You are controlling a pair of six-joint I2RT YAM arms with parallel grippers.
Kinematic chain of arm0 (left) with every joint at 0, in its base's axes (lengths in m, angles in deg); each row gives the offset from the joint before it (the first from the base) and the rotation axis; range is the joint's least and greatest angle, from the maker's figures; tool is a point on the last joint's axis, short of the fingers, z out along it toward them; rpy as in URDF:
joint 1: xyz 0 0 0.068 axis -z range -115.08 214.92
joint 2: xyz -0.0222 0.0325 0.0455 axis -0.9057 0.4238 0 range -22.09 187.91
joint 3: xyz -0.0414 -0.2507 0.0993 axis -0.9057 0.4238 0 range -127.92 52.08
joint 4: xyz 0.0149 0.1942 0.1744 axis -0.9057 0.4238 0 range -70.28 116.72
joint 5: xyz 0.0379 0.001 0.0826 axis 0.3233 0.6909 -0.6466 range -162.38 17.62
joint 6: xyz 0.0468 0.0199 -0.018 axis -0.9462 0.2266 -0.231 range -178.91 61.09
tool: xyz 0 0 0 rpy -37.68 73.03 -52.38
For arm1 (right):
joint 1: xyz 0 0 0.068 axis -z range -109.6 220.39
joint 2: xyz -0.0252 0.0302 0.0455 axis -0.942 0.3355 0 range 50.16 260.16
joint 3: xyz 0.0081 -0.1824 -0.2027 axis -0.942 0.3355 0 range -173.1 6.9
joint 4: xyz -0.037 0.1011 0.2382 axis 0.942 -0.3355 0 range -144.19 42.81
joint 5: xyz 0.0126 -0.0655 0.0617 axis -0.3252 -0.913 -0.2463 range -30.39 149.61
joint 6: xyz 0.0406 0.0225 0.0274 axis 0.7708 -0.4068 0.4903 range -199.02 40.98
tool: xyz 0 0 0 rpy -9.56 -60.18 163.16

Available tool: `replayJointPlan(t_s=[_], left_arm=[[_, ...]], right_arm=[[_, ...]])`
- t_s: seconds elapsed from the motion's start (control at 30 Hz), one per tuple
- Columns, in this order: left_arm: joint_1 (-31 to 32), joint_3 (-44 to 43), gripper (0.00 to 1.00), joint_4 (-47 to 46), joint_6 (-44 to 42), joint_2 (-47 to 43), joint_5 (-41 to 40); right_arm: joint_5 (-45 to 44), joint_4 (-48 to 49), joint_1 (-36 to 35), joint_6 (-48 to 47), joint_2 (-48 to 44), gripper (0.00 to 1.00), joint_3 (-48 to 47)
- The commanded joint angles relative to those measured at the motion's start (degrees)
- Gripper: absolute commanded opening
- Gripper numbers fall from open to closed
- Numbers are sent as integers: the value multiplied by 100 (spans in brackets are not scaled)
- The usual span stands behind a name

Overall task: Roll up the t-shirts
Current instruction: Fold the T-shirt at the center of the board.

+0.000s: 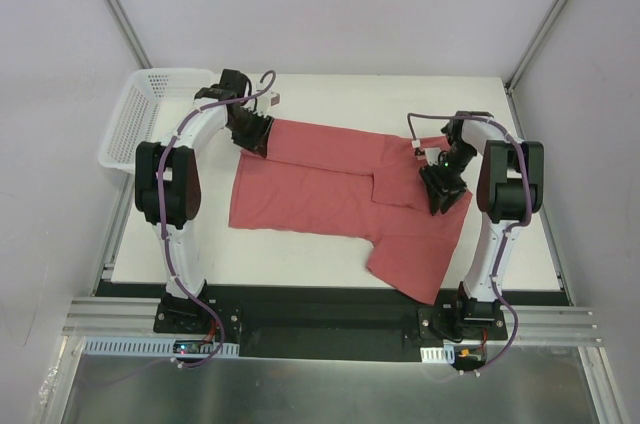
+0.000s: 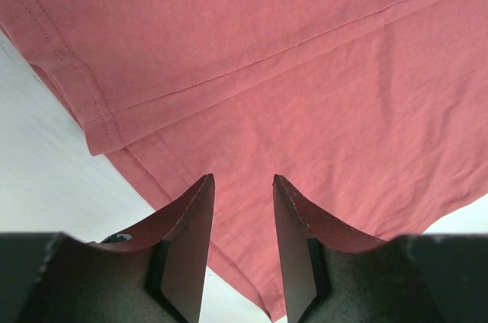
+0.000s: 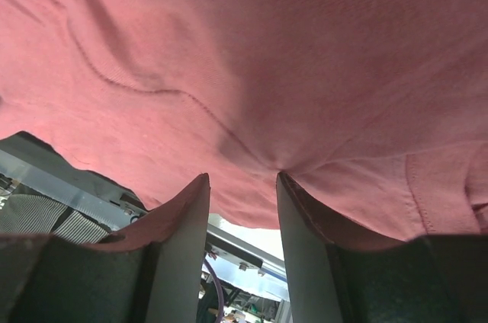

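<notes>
– What are they about, do you reckon?

– Taking hold to start the fold or roll, I'd say. The t-shirt (image 1: 330, 189) lies spread across the white surface (image 1: 340, 94), part of it already doubled over on itself, with one sleeve running down toward the near edge.

– So how should they go about it?

– Both ends should bite at the same depth and pinch every layer at the edge, not just the top one. Then they should move together and keep the cloth taut between them, or the roll will come out skewed and slack.

– And where are the jaws now?

– The left gripper (image 1: 252, 136) is at the far left corner of the shirt. Its jaws stand apart, with flat cloth and a hem seam showing in the gap below the tips. Nothing is pinched there.

– And the other?

– The right gripper (image 1: 440, 194) is over the right side, by the sleeve. Its jaws are parted too, and through the gap I can see past the cloth's edge. The fabric puckers just at one tip, so it's touching or nearly so, but it isn't clamped as far as I can see
</notes>
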Motion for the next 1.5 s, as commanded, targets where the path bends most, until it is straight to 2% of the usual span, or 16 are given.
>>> replayJointPlan(t_s=[0.0, 0.33, 0.5, 0.8, 0.97, 1.13, 1.17, 1.23, 1.47], left_arm=[[-16, 30, 37, 143, -85, -250, -97], [-16, 21, 37, 134, -103, -268, -123], [-16, 65, 37, 134, -129, -294, -150], [-16, 83, 37, 143, -138, -373, -106], [-16, 65, 37, 134, -129, -364, -97], [-16, 30, 38, 143, -129, -356, -62], [-16, 21, 38, 143, -138, -356, -62], [-16, 12, 38, 134, -138, -356, -53], [-16, -49, 38, 134, -129, -338, -9]], right_arm=[[-247, -98, -3, 83, -38, 43, -107], [-529, 209, -231, -14, -223, 39, 210], [-705, 359, -337, 21, -302, 28, 315], [-995, 368, -346, 83, -592, 27, 281], [-1118, 350, -355, 127, -610, 16, 149], [-1223, 289, -372, 171, -618, 10, 96], [-1250, 280, -381, 162, -688, 4, 104], [-1250, 236, -407, 188, -759, 1, 113], [-986, -212, -601, 531, -1110, 1, 166]])
